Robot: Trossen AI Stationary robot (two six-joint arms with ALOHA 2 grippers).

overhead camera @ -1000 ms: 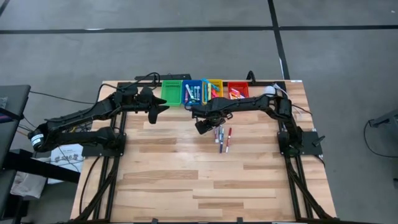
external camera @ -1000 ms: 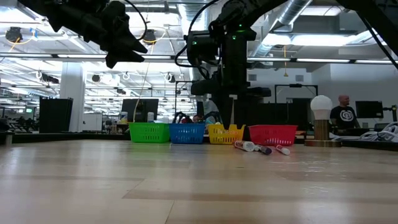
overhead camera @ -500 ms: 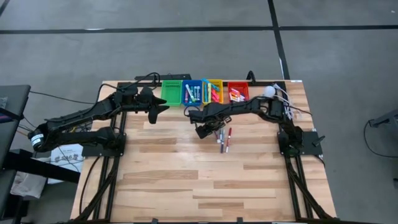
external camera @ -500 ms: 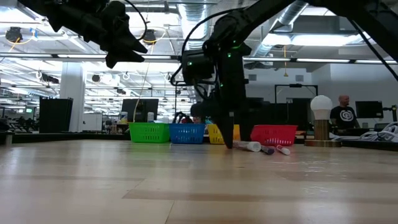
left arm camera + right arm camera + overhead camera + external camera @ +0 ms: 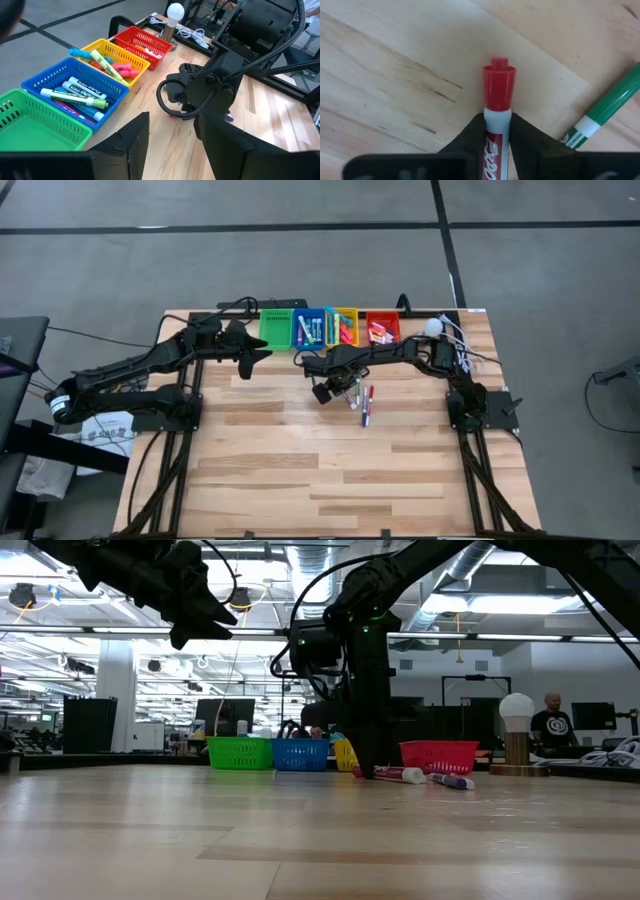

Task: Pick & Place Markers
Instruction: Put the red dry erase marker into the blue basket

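Partial "EXPO" lettering on red-capped marker (image 5: 498, 125); no other text legible.

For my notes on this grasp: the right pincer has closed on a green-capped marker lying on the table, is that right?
Not quite: the right pincer has closed on a red-capped marker, as the right wrist view shows. The green marker lies beside it, untouched on the table.

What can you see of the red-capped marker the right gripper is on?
The red-capped marker has a white barrel with white lettering on a dark red label and a glossy red cap with a small stepped tip, plastic by its look. It lies flat on the wooden table, and the right gripper has closed on its barrel just behind the cap, one dark finger at each side. The cap sticks out past the fingertips. A green-capped marker lies nearby, apart from it.
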